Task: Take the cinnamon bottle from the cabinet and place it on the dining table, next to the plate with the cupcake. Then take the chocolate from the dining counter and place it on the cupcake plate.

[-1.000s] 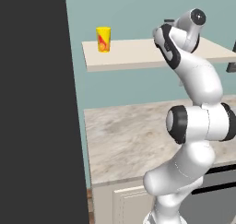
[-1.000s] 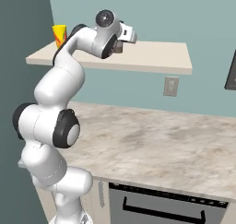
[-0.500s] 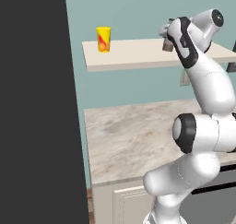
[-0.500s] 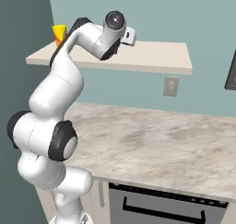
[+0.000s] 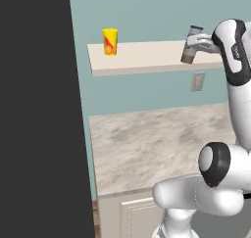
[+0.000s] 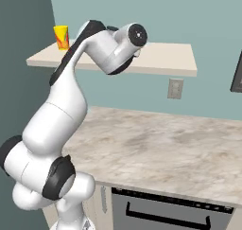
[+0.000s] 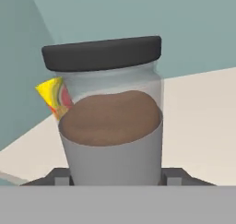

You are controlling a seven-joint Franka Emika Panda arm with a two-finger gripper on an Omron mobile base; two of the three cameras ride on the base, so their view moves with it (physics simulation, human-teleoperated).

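I count one cinnamon bottle [image 7: 113,126] in my gripper and one yellow cup [image 5: 110,41] on the cabinet [image 5: 147,58]. My gripper [image 7: 115,176] sits narrow, its fingers [image 7: 174,176] gripping the bottle.

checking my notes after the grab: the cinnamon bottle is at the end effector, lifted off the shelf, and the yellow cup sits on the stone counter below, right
Not quite. The yellow cup stands on the cabinet shelf, at its far left end, not on the stone counter; the left base view shows it. The cinnamon bottle is indeed at the end effector, lifted off that shelf.
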